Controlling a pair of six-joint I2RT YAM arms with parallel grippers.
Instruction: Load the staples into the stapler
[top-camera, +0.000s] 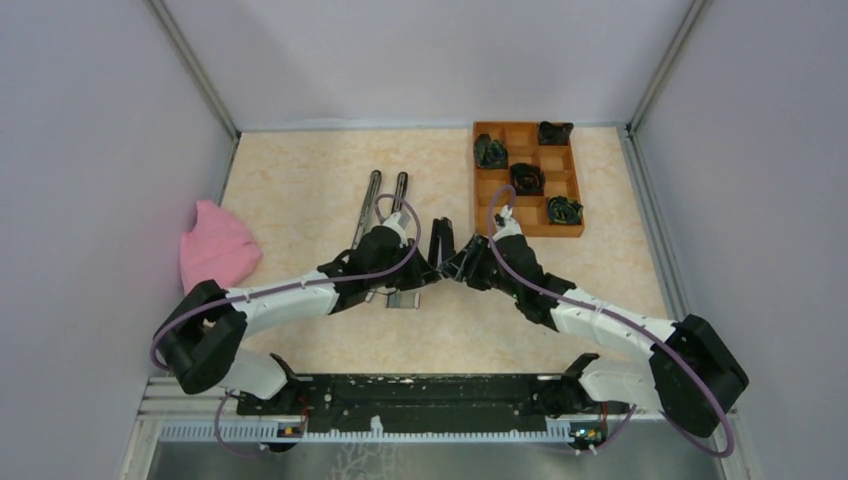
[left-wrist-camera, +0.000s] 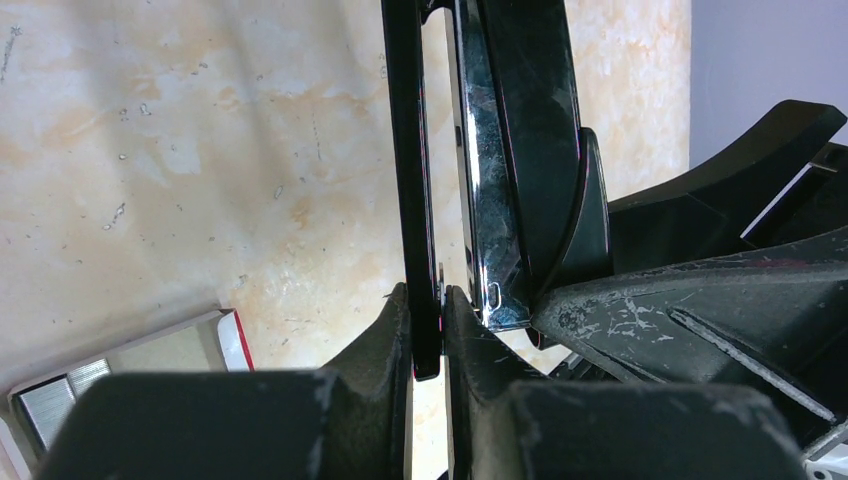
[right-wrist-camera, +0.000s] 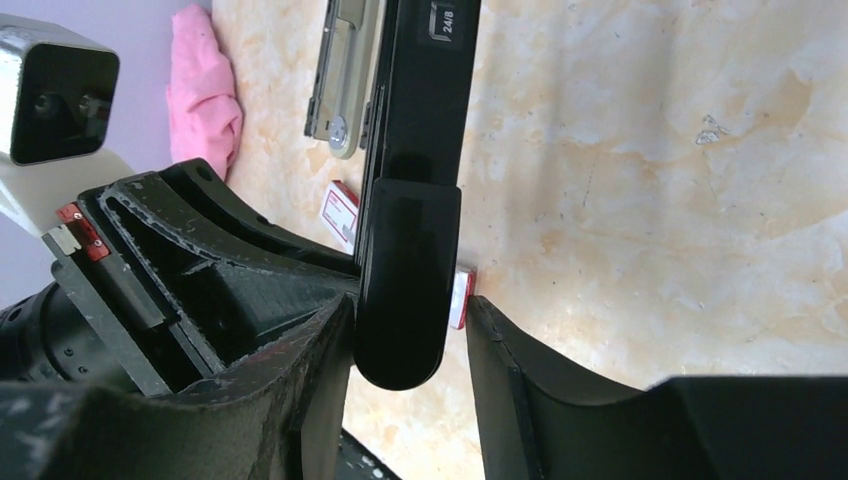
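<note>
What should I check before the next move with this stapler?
1. Left gripper clamped on the thin black bar of the stapler: ok.
2. Right gripper closed on the black top arm: not ok, gap beside one finger.
3. Stapler open, silver rail exposed: ok.
4. Staples picked up: not ok, lying in their box.
5. Rail empty: cannot tell.

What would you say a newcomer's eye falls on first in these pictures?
Both grippers meet mid-table on the black stapler: the left gripper pinches a thin bar, the right gripper straddles its top arm. Then the orange tray, far right, and the pink cloth by the left wall.
</note>
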